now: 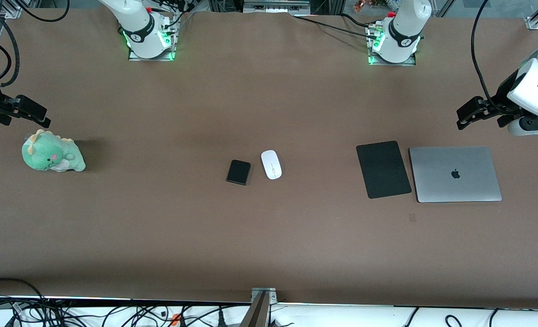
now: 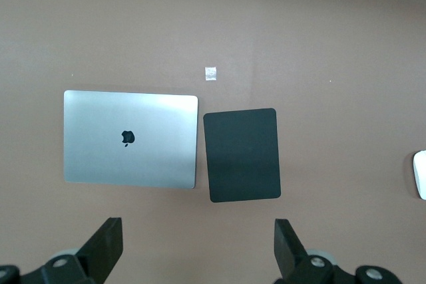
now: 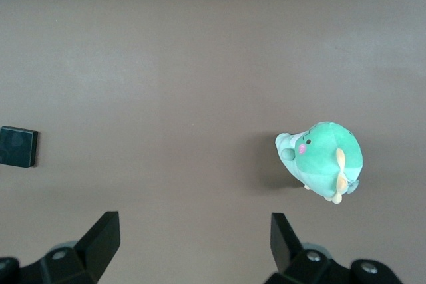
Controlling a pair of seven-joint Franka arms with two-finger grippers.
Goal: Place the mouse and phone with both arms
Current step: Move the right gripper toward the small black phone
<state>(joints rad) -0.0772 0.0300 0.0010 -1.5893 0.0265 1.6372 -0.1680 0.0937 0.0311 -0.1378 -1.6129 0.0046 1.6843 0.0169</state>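
The white mouse point(image 1: 271, 164) and the small black phone point(image 1: 239, 172) lie side by side mid-table, the phone toward the right arm's end. My left gripper point(image 1: 463, 116) hangs open and empty over bare table beside the laptop, well away from both. Its wrist view shows the left gripper point(image 2: 198, 232) with jaws wide apart and the laptop, the pad and the mouse's edge point(image 2: 420, 174). My right gripper point(image 1: 42, 116) hovers open and empty over bare table by the plush toy. In the right wrist view the right gripper point(image 3: 194, 228) holds nothing, and the phone point(image 3: 18, 146) lies at the frame's edge.
A flat black pad point(image 1: 383, 169) and a closed silver laptop point(image 1: 455, 174) lie side by side toward the left arm's end. A green plush dinosaur point(image 1: 53, 152) sits at the right arm's end. A small scrap of tape point(image 2: 211, 73) lies near the pad.
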